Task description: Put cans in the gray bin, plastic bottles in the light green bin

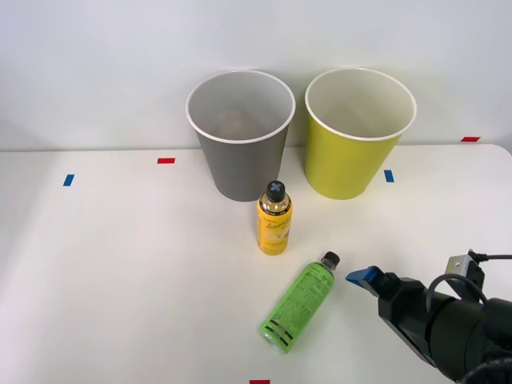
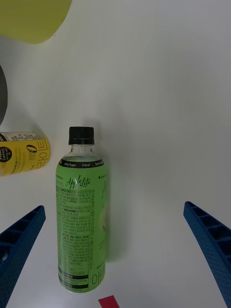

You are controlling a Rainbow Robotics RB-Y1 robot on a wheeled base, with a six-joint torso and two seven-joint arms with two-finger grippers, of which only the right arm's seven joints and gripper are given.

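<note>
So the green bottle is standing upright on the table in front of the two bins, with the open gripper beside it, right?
Not quite. The green bottle is lying on its side, cap toward the bins, as the front view shows. It is the yellow bottle that stands upright. The rest holds: the gray bin and green bin stand behind, and the open gripper is by the bottle.

Work surface: a flat white matte table point(image 1: 120, 264), evenly lit, with only soft, faint shadows. Its far edge meets a plain pale grey-white wall point(image 1: 96, 72), bare and unmarked. Small rectangular tape markers lie on the tabletop: a blue one point(image 1: 69, 180) near the left side, a red one point(image 1: 166, 161) toward the back, a second blue one point(image 1: 389, 175) right of centre, a red one point(image 1: 470, 139) at the far right, and a red one point(image 1: 259, 382) on the near edge.
</note>
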